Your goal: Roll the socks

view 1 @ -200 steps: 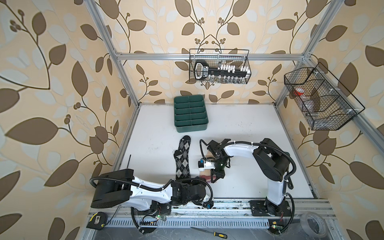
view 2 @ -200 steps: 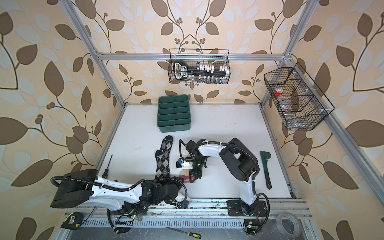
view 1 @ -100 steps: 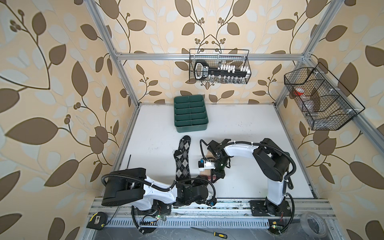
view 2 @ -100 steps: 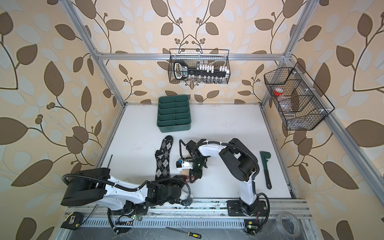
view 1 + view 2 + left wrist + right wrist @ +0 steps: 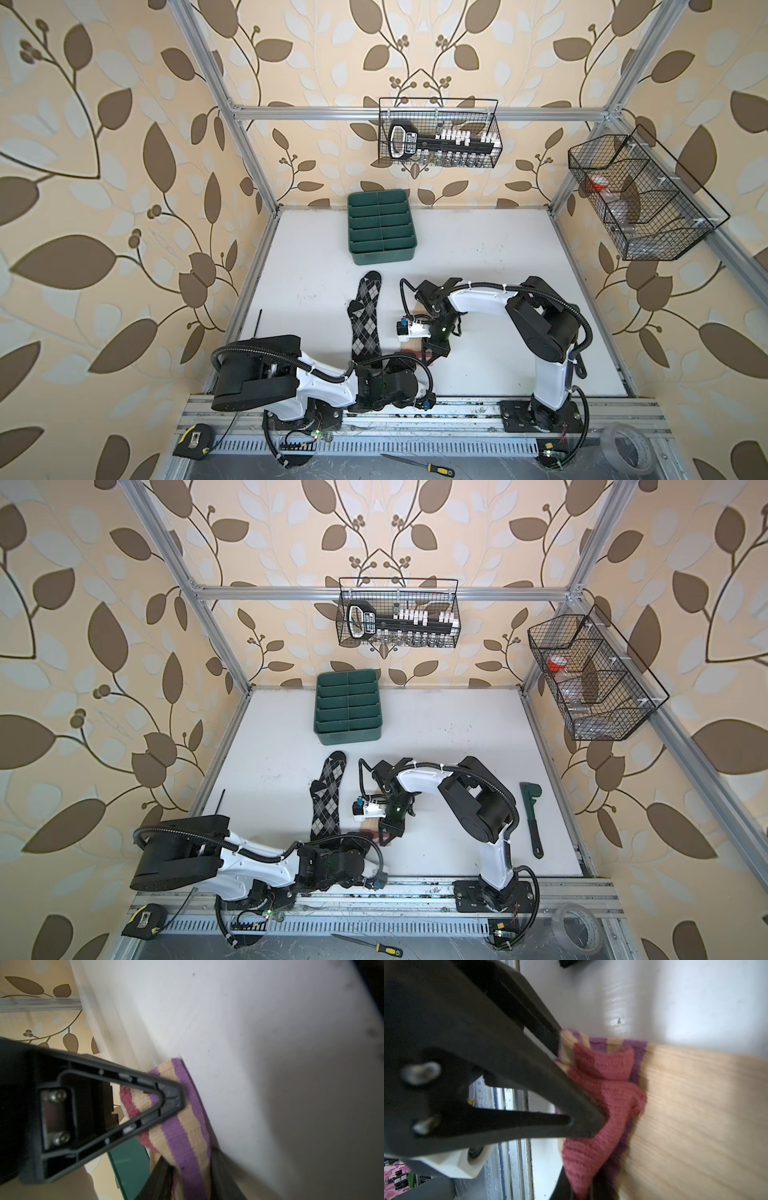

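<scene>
The long argyle sock lies flat on the white table. The beige sock lies beside its lower end, mostly hidden under both grippers. In the left wrist view its purple-striped cuff runs between the jaws of my left gripper, which is closing on it. In the right wrist view my right gripper is shut on the maroon cuff edge, and the beige leg stretches away. In both top views the two grippers meet tip to tip over the cuff.
A green divided tray stands at the back. A green wrench lies right of the right arm. Wire baskets hang on the walls. A tape measure, a screwdriver and a tape roll sit past the front rail.
The left arm's shoulder has swung to the right, and its jaws have narrowed onto the striped cuff. The right arm and both socks have stayed put.
</scene>
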Robot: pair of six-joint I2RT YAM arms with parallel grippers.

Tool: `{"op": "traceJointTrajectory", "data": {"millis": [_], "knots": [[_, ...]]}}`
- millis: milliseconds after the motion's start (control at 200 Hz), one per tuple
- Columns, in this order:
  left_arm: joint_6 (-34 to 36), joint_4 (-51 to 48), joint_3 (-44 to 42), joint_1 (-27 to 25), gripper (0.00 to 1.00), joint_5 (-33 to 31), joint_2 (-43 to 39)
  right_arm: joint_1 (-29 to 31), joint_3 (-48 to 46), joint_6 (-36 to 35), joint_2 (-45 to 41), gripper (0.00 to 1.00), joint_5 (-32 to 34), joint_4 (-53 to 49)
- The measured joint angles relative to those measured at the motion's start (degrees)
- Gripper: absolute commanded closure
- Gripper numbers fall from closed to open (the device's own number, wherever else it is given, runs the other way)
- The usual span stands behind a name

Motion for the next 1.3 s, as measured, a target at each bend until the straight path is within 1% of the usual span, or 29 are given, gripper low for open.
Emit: {"op": "traceJointTrajectory", "data": {"millis": [35,85,130,165,265,295,340,415,445,545,700,840,950,1065,1180,1300], "knots": [[-0.4,0.3,0.2,0.2,0.78,-0.1,0.5,0.0,-0.2,0.0,-0.2,0.93,0.0,0.1],[-1.4,0.7,0.3,0.2,0.8,-0.1,1.1,0.0,-0.5,0.0,-0.5,0.92,0.0,0.3],[-1.5,0.7,0.4,0.2,0.84,-0.2,1.4,0.0,-0.7,0.0,-0.6,0.89,0.0,0.5],[-1.7,0.7,0.4,0.2,0.85,-0.2,1.5,0.0,-0.8,0.0,-0.7,0.85,0.0,0.6],[-2.3,0.0,0.6,0.2,0.88,-0.2,1.5,0.0,-1.1,0.5,-1.2,0.73,0.1,1.1],[-2.6,-0.3,0.7,0.2,0.88,-0.2,1.4,0.0,-1.5,0.8,-1.6,0.68,0.3,1.4],[-3.0,-0.9,0.9,0.2,0.88,-0.2,1.3,0.0,-2.3,1.8,-2.6,0.63,0.6,2.1],[-3.1,-2.1,1.1,0.2,0.88,-0.1,0.8,0.0,-4.1,2.6,-5.0,0.5,1.7,3.9],[-3.2,-2.8,1.2,0.3,0.88,0.0,0.5,0.0,-4.9,3.0,-6.1,0.49,2.2,4.7],[-3.7,-6.7,1.8,0.9,0.88,1.5,-1.4,-0.5,-7.2,3.1,-9.7,0.47,4.5,7.2],[-6.7,-17.8,5.0,4.9,0.88,9.2,-6.4,-2.7,-10.2,3.0,-17.7,0.48,8.2,10.9],[-9.6,-26.6,9.3,9.6,0.87,16.8,-9.6,-6.1,-15.1,3.0,-31.2,0.48,15.5,17.3],[-11.1,-31.5,12.4,12.3,0.86,21.9,-9.8,-8.0,-21.1,3.6,-44.6,0.47,25.6,26.8],[-12.6,-35.0,14.4,14.5,0.86,27.0,-9.0,-8.1,-26.6,4.6,-56.2,0.48,34.7,34.9],[-14.6,-37.9,16.9,15.6,0.85,31.5,-6.1,-8.0,-29.2,5.2,-65.7,0.49,40.5,38.8],[-18.0,-38.8,19.1,16.8,0.85,36.2,-3.6,-6.3,-30.9,5.0,-74.5,0.5,43.7,41.1]]}}
